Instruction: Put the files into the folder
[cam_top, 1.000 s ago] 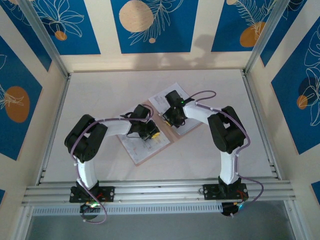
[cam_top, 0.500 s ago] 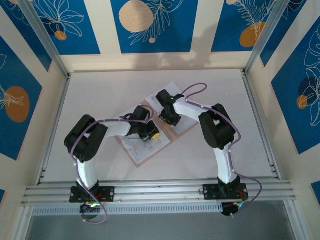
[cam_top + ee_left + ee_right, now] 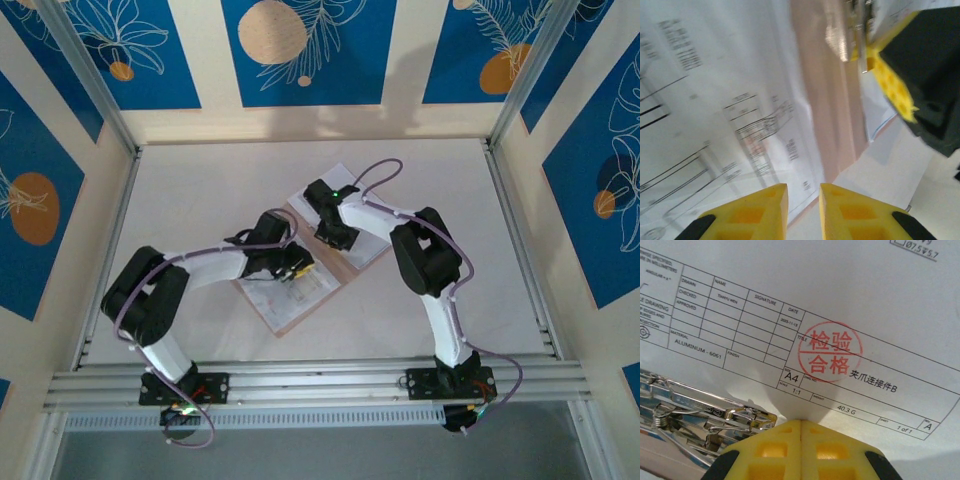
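My left claw [image 3: 803,200] has just eased apart. Its pads were pressed nearly together a moment ago; now a narrow slit stands between them, with nothing in it. The printed sheet [image 3: 715,100] lies flat directly beneath and ahead of this claw, on the open folder [image 3: 822,115]. The folder's pinkish strip runs just to the claw's right. My left elbow has swung down and outward, while the claw itself has barely shifted over the sheet. I read this as a release, with that sheet left lying on the folder.

My right claw [image 3: 801,432] has barely shifted over the last second, staying close to the folder's middle. From the left claw it now sits ahead and to the right, near but apart. Its pads are pressed flat together, their tips against the stamped sheet [image 3: 840,300]. Whether any paper is pinched between them I cannot tell. The metal clip [image 3: 705,412] sits just to the left of those tips, on the same sheet.

For the task, both sheets rest on the folder rather than on the bare surface [image 3: 200,190]. The folder lies open and the clip is not yet clamped over them. I judge the filing well along but unfinished.
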`<action>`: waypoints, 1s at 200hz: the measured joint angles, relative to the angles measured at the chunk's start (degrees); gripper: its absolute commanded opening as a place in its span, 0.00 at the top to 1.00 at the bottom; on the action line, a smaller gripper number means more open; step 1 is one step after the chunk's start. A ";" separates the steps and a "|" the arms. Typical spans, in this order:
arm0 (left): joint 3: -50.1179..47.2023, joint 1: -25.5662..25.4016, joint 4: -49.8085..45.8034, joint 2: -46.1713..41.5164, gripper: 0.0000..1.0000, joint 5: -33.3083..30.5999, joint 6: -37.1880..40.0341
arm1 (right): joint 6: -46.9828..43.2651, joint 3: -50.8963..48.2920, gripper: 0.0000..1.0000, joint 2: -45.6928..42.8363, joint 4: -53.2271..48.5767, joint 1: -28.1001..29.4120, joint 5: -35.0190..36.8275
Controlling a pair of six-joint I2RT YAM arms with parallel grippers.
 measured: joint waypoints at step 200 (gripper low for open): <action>10.14 5.62 14.25 12.66 0.78 -1.25 -15.58 | -6.86 3.10 0.92 1.27 -3.15 -1.64 -1.57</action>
